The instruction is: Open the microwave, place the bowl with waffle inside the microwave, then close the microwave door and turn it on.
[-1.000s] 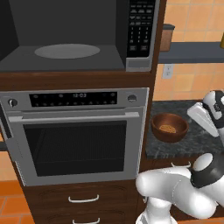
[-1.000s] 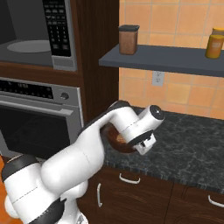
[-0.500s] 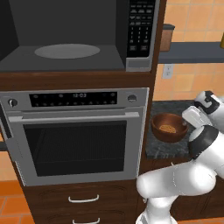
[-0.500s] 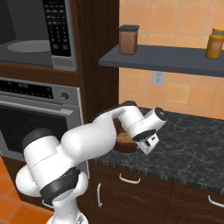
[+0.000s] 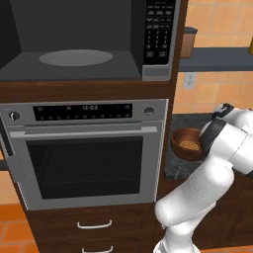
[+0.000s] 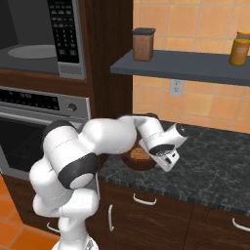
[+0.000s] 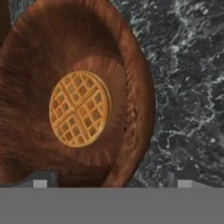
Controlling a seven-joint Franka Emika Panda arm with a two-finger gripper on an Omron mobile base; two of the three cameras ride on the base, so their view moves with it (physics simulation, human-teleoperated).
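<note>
Hovering my gripper (image 7: 111,183) over the bowl with waffle (image 7: 70,100), fingers spread wide, holding nothing.
I see the bowl resting on the dark stone counter (image 6: 215,161); one fingertip sits over its near wall, the other over bare counter beside its rim.

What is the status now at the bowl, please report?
Fingers open, straddling the bowl rim, no grip. Bowl with waffle sits on the counter. Microwave is open, turntable bare. Nothing in the way.
</note>
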